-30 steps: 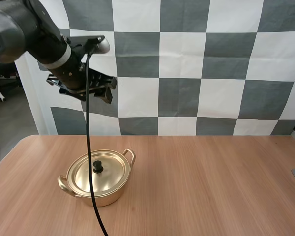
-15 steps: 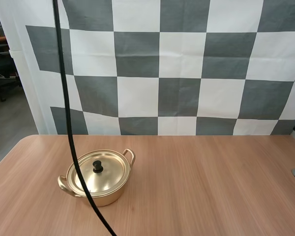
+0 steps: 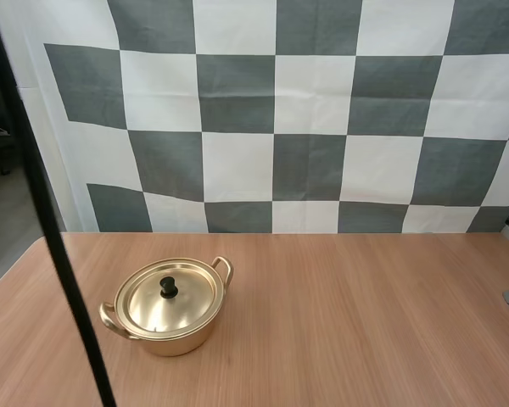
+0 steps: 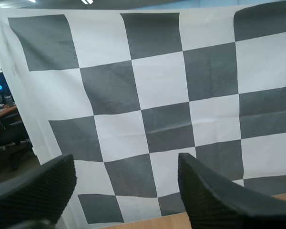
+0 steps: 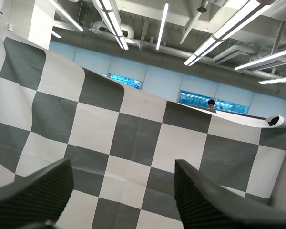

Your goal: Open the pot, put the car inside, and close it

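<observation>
Black left pincer (image 4: 124, 161) wide open, empty, right pincer (image 5: 121, 164) likewise

Pot (image 3: 178, 341): gold-coloured, upright on the left part of the table (image 3: 365, 314).
Lid (image 3: 182, 305): seated flat on the pot, closing it.
Knob (image 3: 168, 287): black, at the lid's middle.
Handles (image 3: 225, 268): two, on opposite sides.

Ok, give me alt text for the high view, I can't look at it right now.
A gold pot sits on the left part of the wooden table, its lid on, a black knob at the lid's middle. The pot's two loop handles point near-left and far-right.
</observation>
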